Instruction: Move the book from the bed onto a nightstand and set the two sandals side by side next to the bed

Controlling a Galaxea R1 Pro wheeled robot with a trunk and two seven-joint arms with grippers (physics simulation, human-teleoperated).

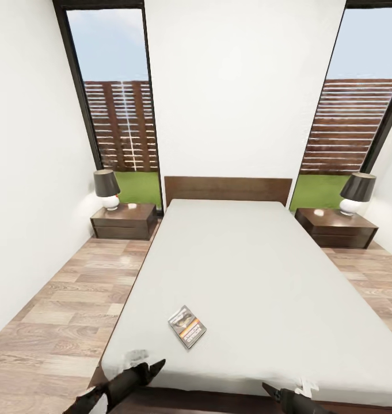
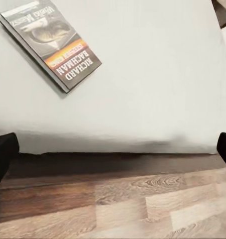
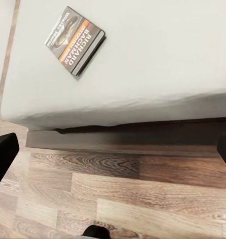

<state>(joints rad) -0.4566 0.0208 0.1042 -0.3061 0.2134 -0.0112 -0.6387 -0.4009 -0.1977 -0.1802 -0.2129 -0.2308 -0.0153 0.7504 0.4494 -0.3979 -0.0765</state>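
The book [image 1: 187,326] lies flat on the light-grey mattress of the bed [image 1: 259,270], near its foot end and left of centre; in the left wrist view the book [image 2: 53,42] shows its dark cover and orange band. My left gripper [image 1: 145,371] hovers at the foot edge, just short of the book, open and empty. My right gripper [image 1: 274,392] is low at the foot edge further right, also open; the book [image 3: 75,40] lies well off from it. One nightstand [image 1: 124,221] stands left of the headboard, the other nightstand [image 1: 335,228] right. The sandals are out of view.
Each nightstand carries a lamp [image 1: 107,188] with a dark shade, the other lamp [image 1: 356,194] on the right. Wood-plank floor [image 1: 57,310] runs along both sides of the bed. Tall windows flank the headboard. The dark bed frame [image 3: 133,139] edges the foot.
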